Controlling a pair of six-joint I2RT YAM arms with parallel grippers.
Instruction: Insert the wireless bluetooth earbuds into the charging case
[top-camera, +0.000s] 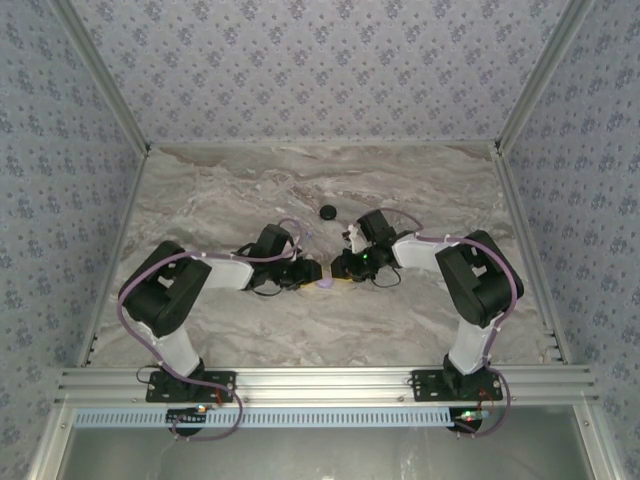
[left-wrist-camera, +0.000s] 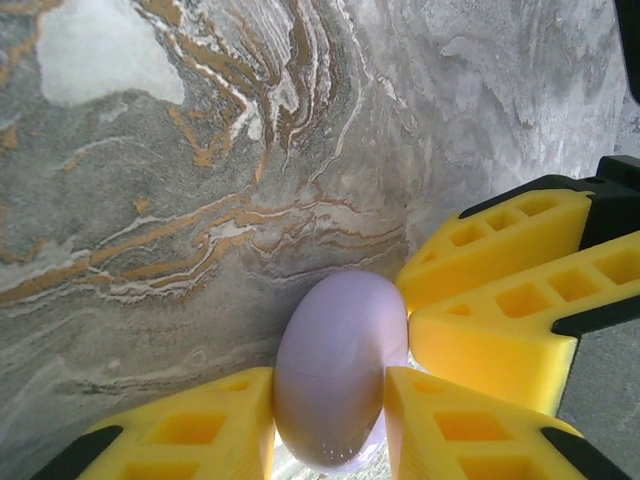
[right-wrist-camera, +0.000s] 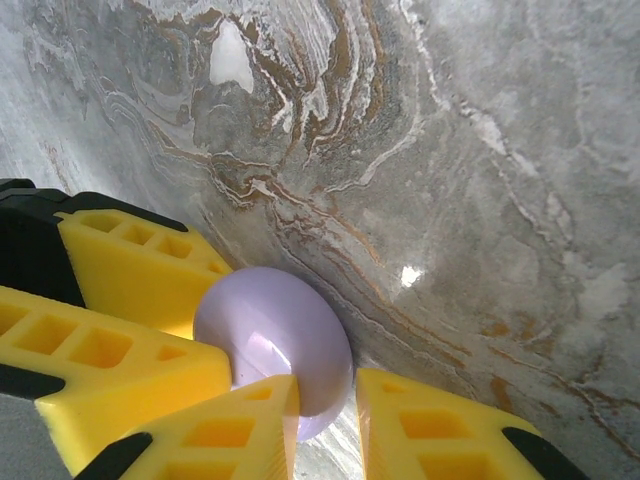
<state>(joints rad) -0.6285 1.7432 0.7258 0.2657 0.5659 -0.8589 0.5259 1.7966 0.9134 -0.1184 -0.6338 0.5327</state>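
The charging case (left-wrist-camera: 340, 370), a pale lavender puck with its lid closed, stands on edge just above the marble table (left-wrist-camera: 200, 200). My left gripper (left-wrist-camera: 328, 400) is shut on it, a yellow finger pressed to each face. From the opposite side my right gripper (right-wrist-camera: 328, 410) pinches the rim of the same case (right-wrist-camera: 270, 330). In the top view the left gripper (top-camera: 312, 272) and right gripper (top-camera: 336, 268) meet tip to tip at the table's middle. The right arm's fingers (left-wrist-camera: 500, 300) show in the left wrist view. The earbuds are out of view.
A black round disc (top-camera: 327, 211) lies on the table just beyond the two grippers. Patterned walls (top-camera: 320, 60) close the table on three sides, and an aluminium rail (top-camera: 320, 382) runs along the near edge.
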